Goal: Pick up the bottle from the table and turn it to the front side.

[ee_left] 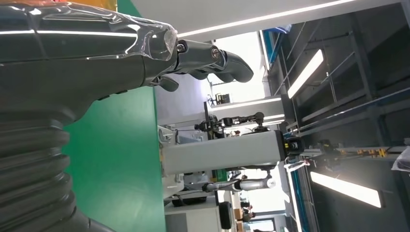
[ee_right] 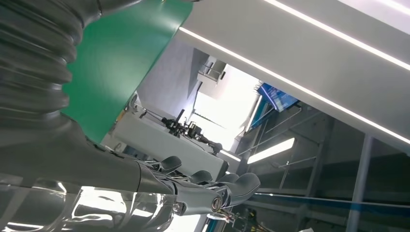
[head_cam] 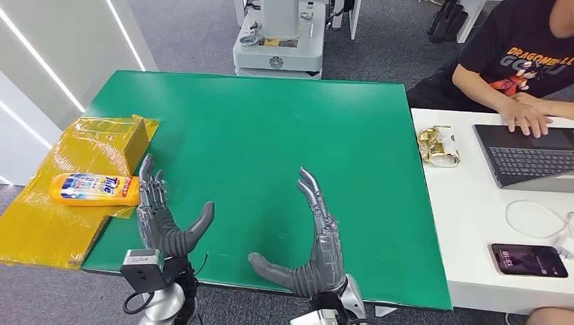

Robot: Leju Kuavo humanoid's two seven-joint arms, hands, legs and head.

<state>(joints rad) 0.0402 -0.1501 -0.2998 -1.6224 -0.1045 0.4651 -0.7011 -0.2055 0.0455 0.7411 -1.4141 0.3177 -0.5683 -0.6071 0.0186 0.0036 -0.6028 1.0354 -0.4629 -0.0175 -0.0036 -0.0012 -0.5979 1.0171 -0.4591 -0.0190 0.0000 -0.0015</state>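
Over the near edge of the green tabletop [head_cam: 271, 128] I hold both hands up, palms facing each other, fingers straight and spread, thumbs pointing inward. My left hand [head_cam: 161, 220] has nothing in it, and neither does my right hand [head_cam: 313, 240]; the two are well apart with bare green between them. The bottle [head_cam: 95, 189] lies on its side on a flattened yellow-wrapped cardboard sheet [head_cam: 40, 223] at the left end of the tabletop, its label facing up, one end well below my left fingertips [head_cam: 145, 164]; they do not touch it. A white desk [head_cam: 467, 223] stands against the right side, carrying a snack packet [head_cam: 438, 145], a laptop [head_cam: 531, 156] and a phone [head_cam: 529, 260]. A person [head_cam: 521, 61] sits there with a hand on the laptop.
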